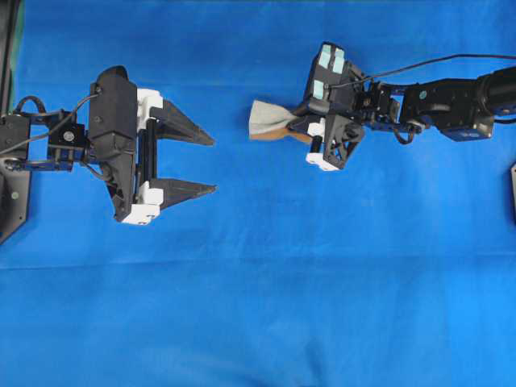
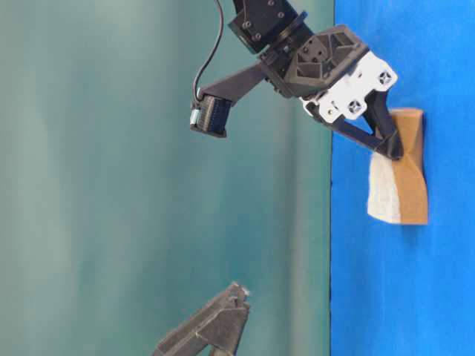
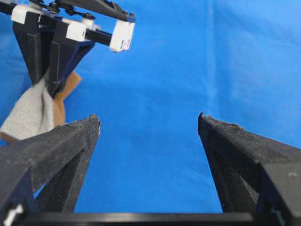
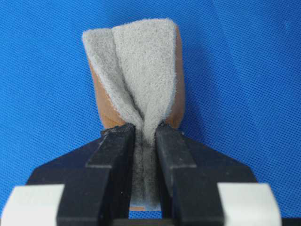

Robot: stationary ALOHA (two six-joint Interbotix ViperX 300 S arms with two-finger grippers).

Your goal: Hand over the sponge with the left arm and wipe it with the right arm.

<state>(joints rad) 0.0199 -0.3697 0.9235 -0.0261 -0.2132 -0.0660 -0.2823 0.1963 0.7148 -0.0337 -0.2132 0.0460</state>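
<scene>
The sponge (image 1: 270,122) is folded, its grey-green scouring face pinched inward and the orange-brown foam outside. My right gripper (image 1: 297,126), on the arm with teal patches (image 1: 329,58), is shut on the sponge's middle. The right wrist view shows the sponge (image 4: 141,75) squeezed between both fingers, with the gripper (image 4: 145,131) closed on it. From table level the sponge (image 2: 404,170) presses against the blue cloth (image 2: 445,297). My left gripper (image 1: 214,165) is open and empty, a short gap left of the sponge. In its own view the left gripper (image 3: 148,117) frames bare cloth, with the sponge (image 3: 33,110) up left.
Blue cloth (image 1: 266,306) covers the whole table. The left arm's black mount (image 1: 12,185) sits at the left edge, and a dark object (image 1: 513,189) at the right edge. A cable (image 1: 419,64) runs along the right arm. A teal backdrop (image 2: 111,185) stands behind.
</scene>
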